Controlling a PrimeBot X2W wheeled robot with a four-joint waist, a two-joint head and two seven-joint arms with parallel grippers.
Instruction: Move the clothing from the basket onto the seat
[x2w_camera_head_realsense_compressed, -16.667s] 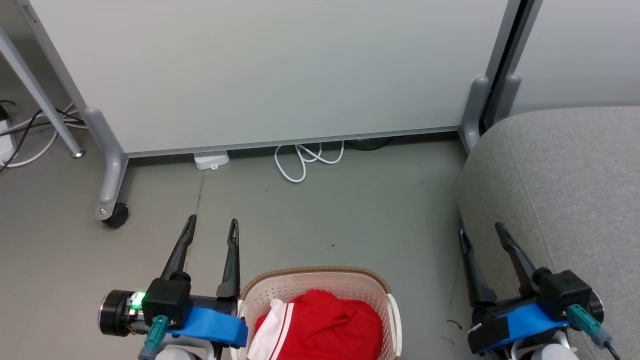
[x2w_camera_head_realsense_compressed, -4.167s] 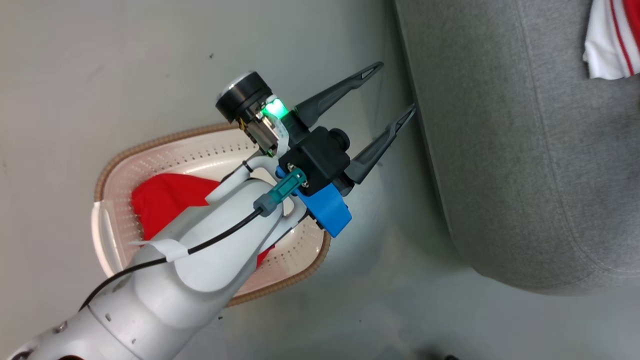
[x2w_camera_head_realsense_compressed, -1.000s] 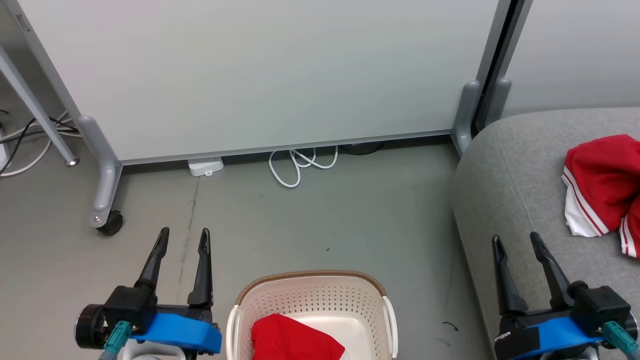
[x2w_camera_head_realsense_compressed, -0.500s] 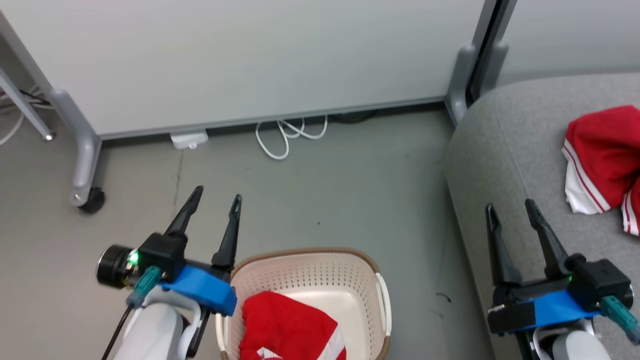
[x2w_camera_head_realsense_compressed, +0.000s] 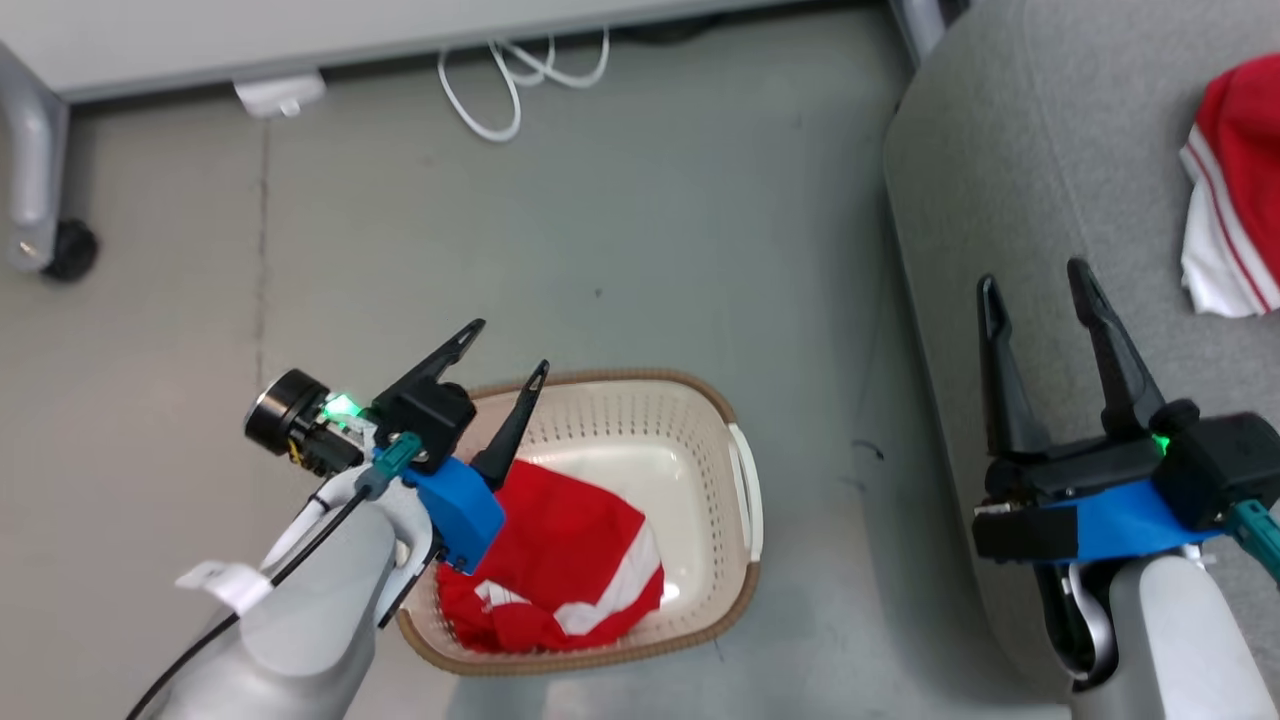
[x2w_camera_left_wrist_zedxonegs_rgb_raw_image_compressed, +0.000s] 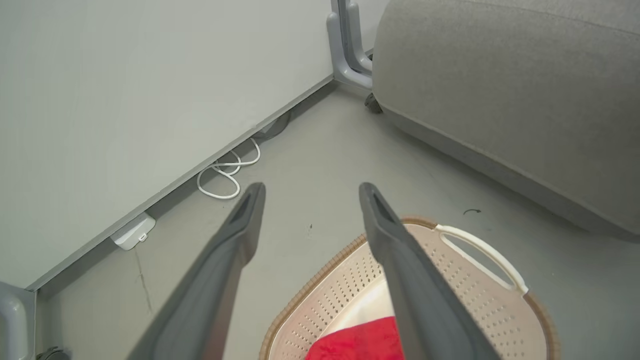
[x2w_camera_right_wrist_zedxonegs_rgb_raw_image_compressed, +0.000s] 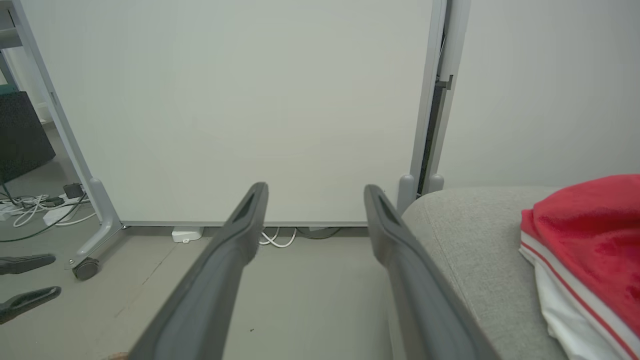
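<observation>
The cream perforated basket (x2w_camera_head_realsense_compressed: 742, 500) with a brown rim stands on the floor and holds one red and white piece of clothing (x2w_camera_head_realsense_compressed: 560, 560). My left gripper (x2w_camera_head_realsense_compressed: 508, 348) hangs open and empty over the basket's far left rim, fingers pointing away from me. In the left wrist view this gripper (x2w_camera_left_wrist_zedxonegs_rgb_raw_image_compressed: 310, 187) frames the floor, with the basket (x2w_camera_left_wrist_zedxonegs_rgb_raw_image_compressed: 450, 280) and the red clothing (x2w_camera_left_wrist_zedxonegs_rgb_raw_image_compressed: 360, 345) below it. My right gripper (x2w_camera_head_realsense_compressed: 1033, 277) is open and empty above the near edge of the grey seat (x2w_camera_head_realsense_compressed: 1050, 150). A second red and white garment (x2w_camera_head_realsense_compressed: 1235, 150) lies on the seat (x2w_camera_right_wrist_zedxonegs_rgb_raw_image_compressed: 465, 235), right of the right gripper (x2w_camera_right_wrist_zedxonegs_rgb_raw_image_compressed: 316, 187).
A white partition panel (x2w_camera_right_wrist_zedxonegs_rgb_raw_image_compressed: 240, 100) on grey castor feet (x2w_camera_head_realsense_compressed: 40, 200) closes off the far side. A coiled white cable (x2w_camera_head_realsense_compressed: 500, 80) and a white adapter (x2w_camera_head_realsense_compressed: 280, 92) lie at its base. Bare grey floor (x2w_camera_head_realsense_compressed: 650, 250) stretches between the basket and the panel.
The head view has tilted down. My left arm has swung right and now reaches over the basket's left rim. The right gripper stays open by the seat's edge.
</observation>
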